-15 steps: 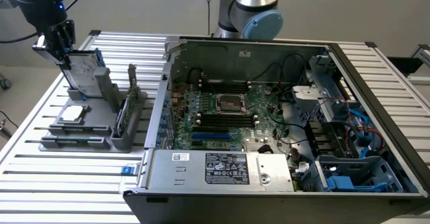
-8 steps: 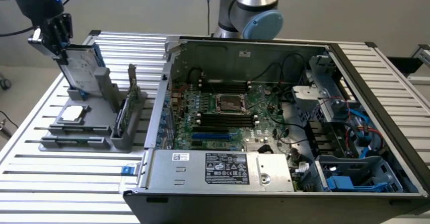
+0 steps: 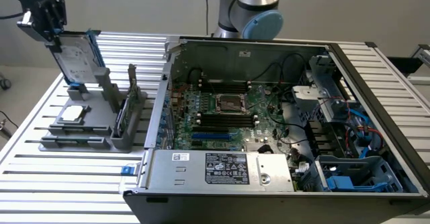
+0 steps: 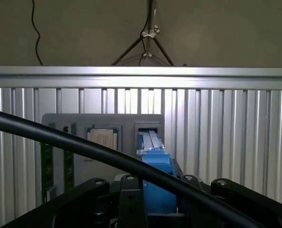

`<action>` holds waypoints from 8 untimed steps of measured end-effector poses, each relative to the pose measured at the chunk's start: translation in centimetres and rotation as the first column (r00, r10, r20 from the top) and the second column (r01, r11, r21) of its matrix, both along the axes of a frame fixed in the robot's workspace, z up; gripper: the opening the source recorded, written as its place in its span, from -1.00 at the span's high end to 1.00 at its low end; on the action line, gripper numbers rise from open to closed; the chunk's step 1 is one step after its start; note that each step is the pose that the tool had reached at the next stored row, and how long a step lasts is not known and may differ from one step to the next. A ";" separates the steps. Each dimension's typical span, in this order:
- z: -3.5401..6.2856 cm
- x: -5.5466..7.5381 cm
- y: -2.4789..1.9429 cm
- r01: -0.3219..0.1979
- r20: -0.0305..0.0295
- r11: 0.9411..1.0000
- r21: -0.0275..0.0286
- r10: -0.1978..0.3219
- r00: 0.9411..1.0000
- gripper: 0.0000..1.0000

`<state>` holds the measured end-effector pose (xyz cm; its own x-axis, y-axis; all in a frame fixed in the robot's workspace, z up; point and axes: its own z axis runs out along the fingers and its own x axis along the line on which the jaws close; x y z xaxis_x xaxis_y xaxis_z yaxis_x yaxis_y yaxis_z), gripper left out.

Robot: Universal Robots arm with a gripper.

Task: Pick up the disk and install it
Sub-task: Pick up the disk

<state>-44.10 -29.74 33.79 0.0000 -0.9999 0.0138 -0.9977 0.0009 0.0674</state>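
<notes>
I am watching the tool (image 3: pixel 55 36) clamping the upper edge of the disk (image 3: pixel 76 59) and holding it upright over the grey holder (image 3: pixel 94 133) on the counter (image 3: pixel 60 183). This is happening to the exterior view's left of the open computer case (image 3: pixel 222 58). The disk's lower end is sitting at the holder's slot, and I cannot tell if it is clear.

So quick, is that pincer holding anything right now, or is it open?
Pincer: closed on the disk, gripping its top edge, with the disk upright at the grey holder.
</notes>
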 end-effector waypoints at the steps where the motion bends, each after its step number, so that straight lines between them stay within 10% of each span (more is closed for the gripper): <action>1: 0.45 0.0 0.00 0.000 0.000 1.000 0.000 0.000 1.000 0.35; 8: 3.64 0.2 0.00 0.000 0.000 1.000 0.000 0.000 1.000 0.35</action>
